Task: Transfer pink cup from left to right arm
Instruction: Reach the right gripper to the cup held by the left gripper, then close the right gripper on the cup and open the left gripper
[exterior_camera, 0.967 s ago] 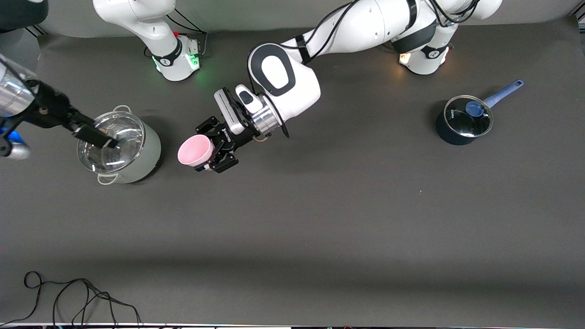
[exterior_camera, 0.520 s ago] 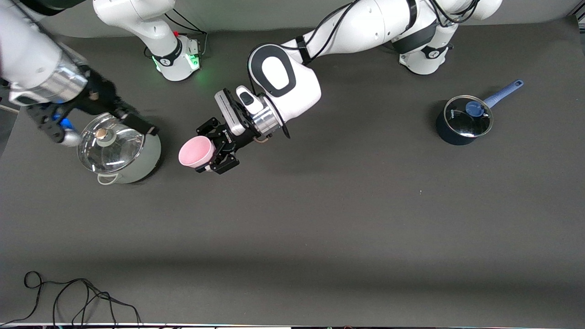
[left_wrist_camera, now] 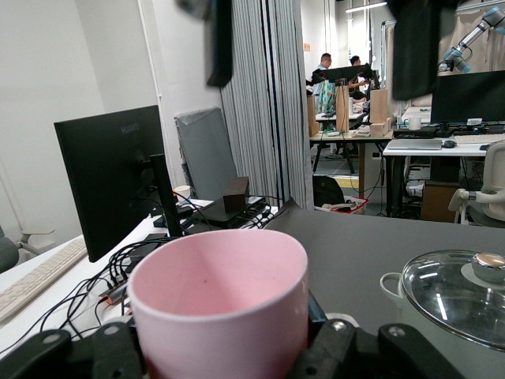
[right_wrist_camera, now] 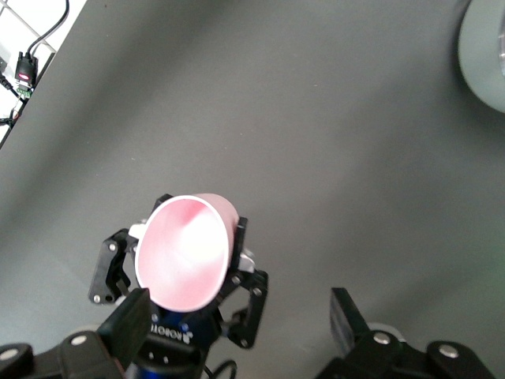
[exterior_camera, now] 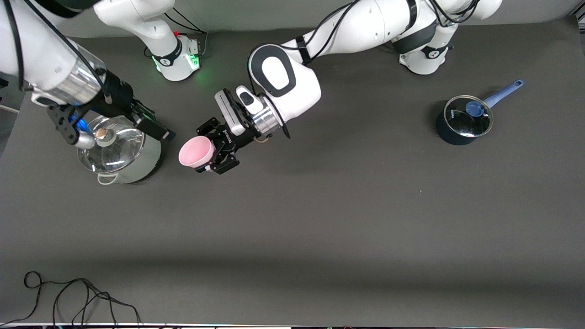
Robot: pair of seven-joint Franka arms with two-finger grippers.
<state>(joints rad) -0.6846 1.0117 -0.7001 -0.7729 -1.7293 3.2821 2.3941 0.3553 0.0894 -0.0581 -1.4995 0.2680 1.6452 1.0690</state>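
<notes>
The pink cup [exterior_camera: 196, 152] is upright in my left gripper [exterior_camera: 209, 148], which is shut on its base and holds it above the table's middle, mouth up. It fills the left wrist view [left_wrist_camera: 221, 296], between that gripper's fingers [left_wrist_camera: 118, 355]. My right gripper [exterior_camera: 156, 128] is open and empty over the steel pot's edge, a short gap from the cup's mouth. In the right wrist view the cup [right_wrist_camera: 183, 253] faces the camera, and the right gripper [right_wrist_camera: 237, 304] has its jaws spread wide either side of it.
A steel pot with a glass lid [exterior_camera: 148, 157] stands at the right arm's end, also in the left wrist view [left_wrist_camera: 458, 296]. A dark blue saucepan [exterior_camera: 462, 122] with a lid stands at the left arm's end. A black cable [exterior_camera: 68, 294] lies near the front edge.
My right arm has swung in from the table's end, across the steel pot, to just short of the cup's mouth. The left gripper and the cup have stayed in place.
</notes>
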